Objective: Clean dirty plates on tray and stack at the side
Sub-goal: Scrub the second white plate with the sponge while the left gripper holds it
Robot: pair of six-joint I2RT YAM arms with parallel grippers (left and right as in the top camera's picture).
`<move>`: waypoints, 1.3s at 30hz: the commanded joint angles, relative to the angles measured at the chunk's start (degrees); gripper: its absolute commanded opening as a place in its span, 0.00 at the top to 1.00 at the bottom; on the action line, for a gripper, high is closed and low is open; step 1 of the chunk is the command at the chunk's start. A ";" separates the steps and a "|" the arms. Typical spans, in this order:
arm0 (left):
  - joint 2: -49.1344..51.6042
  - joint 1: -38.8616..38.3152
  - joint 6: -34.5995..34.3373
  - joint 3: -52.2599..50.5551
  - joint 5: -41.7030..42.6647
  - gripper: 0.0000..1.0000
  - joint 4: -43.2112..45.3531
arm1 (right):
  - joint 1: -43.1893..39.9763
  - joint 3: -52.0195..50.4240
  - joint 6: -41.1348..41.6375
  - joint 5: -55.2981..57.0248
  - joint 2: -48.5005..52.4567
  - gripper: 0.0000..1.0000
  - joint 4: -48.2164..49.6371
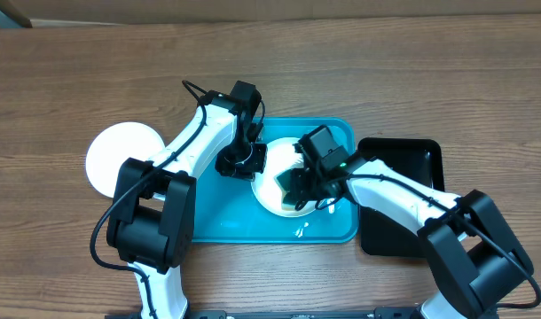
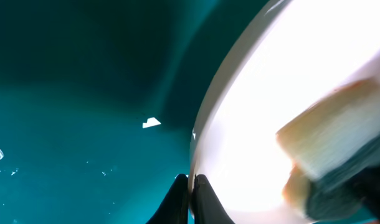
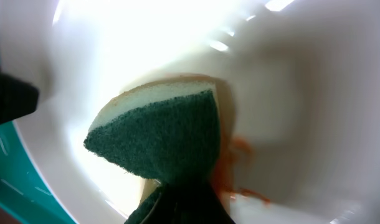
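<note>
Pinching the left rim of the glossy round white plate (image 1: 270, 184) between closed fingertips (image 2: 174, 205), the left gripper (image 1: 242, 163) seems to pin it in the right half of the smooth turquoise plastic tray (image 1: 219, 221), so it cannot slide under scrubbing. The right gripper (image 1: 299, 186) is clamped on a bent sponge (image 3: 159, 134) — pale yellow foam backed with coarse green scouring fibre — pressed to the plate's slick face beside a thin orange-brown smear (image 3: 241, 149). A second flat white plate (image 1: 121, 158) lies on the grained wooden table (image 1: 75, 80) off the tray's left edge, likely the start of the stack.
</note>
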 commanded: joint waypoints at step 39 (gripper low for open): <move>-1.27 0.44 -0.33 0.22 -3.54 0.96 -1.79 | -9.03 12.61 -6.38 15.19 -15.10 0.96 -6.78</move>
